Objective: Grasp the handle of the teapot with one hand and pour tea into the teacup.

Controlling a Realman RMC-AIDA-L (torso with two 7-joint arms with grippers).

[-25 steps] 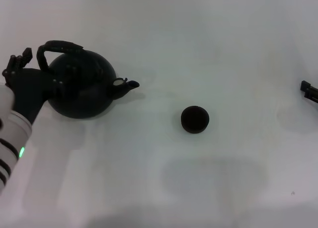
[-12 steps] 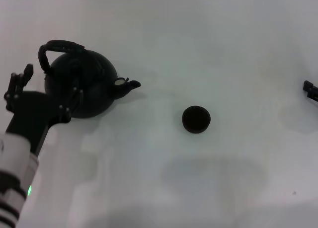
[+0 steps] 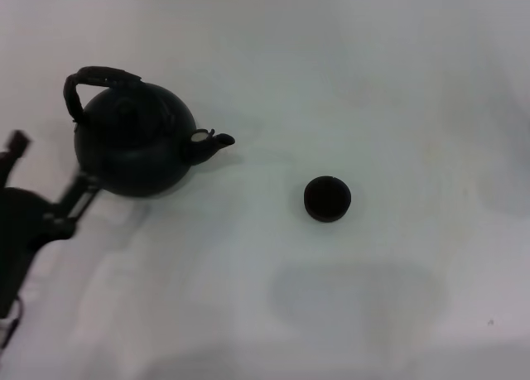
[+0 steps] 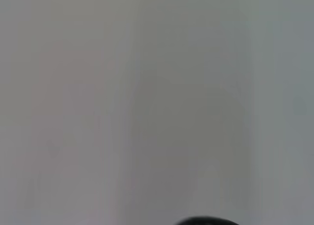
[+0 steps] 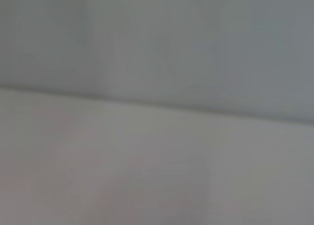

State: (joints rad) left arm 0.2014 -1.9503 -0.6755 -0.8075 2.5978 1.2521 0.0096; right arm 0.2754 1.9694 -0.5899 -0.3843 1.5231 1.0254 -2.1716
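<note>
- The teapot (image 3: 132, 148) stands upright on the white table (image 3: 373, 82), left of centre, its spout aimed toward the teacup (image 3: 327, 199).
- The handle (image 3: 93, 82) arches over the pot's top — nothing grips it.
- The teacup sits well apart, to the pot's right.
- The left end effector (image 3: 45, 194), blurred at the left edge, holds nothing — its fingers are parted wide.

Plain staged test bench: bare white tabletop (image 3: 373, 82).

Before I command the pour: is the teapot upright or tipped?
Upright. The teapot sits flat on the table, handle arching above, spout toward the teacup.
</note>
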